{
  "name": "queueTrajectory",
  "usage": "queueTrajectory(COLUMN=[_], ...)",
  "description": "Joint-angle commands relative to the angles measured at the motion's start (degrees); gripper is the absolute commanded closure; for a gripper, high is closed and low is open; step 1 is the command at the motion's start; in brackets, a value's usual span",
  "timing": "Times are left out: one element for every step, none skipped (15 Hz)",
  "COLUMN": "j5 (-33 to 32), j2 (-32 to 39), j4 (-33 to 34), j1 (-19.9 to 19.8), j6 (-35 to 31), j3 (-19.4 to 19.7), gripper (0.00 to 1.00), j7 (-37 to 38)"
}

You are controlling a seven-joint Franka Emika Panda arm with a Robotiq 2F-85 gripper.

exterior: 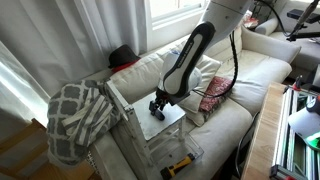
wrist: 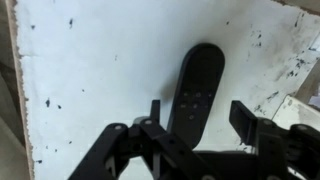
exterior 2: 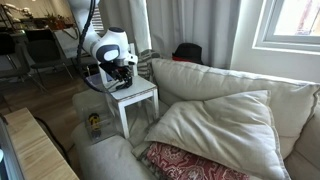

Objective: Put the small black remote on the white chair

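In an exterior view the arm (exterior: pixel 190 55) comes down from the sofa (exterior: pixel 255 85) side and its fingers (exterior: pixel 158 107) hang low over the white seat of the chair (exterior: pixel 133 104). The remote cannot be told apart from the dark fingers here. A yellow-and-black tool (exterior: pixel 180 163) lies lower down, well apart from the seat.

In an exterior view from the sofa's side, the fingers (exterior 2: pixel 124 72) sit over the far part of the chair (exterior 2: pixel 142 93), beside a big cushion (exterior 2: pixel 220 125). The wrist blocks the remote, and I cannot tell from here whether the fingers are apart or together.

The wrist view settles both. The remote (wrist: pixel 198 88) lies flat on the seat of the chair (wrist: pixel 90 70). Its long axis points away from the wrist and leans a little to the right at the far end. The fingers (wrist: pixel 244 116) are spread wide, one on each side of the remote's near end, with white seat showing in each gap. Neither finger touches the remote, so nothing is gripped. The remote is on the chair, so the task looks all but done. What seems to remain is a straight rise along the wrist's own line. A sideways drift could knock the remote with a finger, as the long sides face the fingers.
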State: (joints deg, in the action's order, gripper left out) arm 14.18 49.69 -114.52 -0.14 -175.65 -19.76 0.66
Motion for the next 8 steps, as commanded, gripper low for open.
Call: queueTrajectory(j5=[-1.54,-1.60,-1.72,-1.93,-1.95,-2.10,-1.81,-1.74], j2=[-3.54,-5.36,-7.64,-10.23,-12.93,-16.35,-19.68,-22.82], j4=[-3.52,-5.31,-7.47,-10.20,-12.43,-15.45,-17.89,-20.31], j1=[0.66,-0.29,-0.81,-2.32,-2.48,-3.19,-3.79,-4.74], j6=[-2.92,-3.87,-4.60,-5.16,-5.16,-4.61,-3.84,-3.07], j3=[0.72,-0.32,-0.82,-2.50,-2.70,-3.50,-4.31,-5.46], gripper=[0.01,0.00,0.00,0.00,0.00,0.00,0.00,0.00], j7=[0.94,0.57,0.53,-0.02,0.36,0.35,0.72,0.50])
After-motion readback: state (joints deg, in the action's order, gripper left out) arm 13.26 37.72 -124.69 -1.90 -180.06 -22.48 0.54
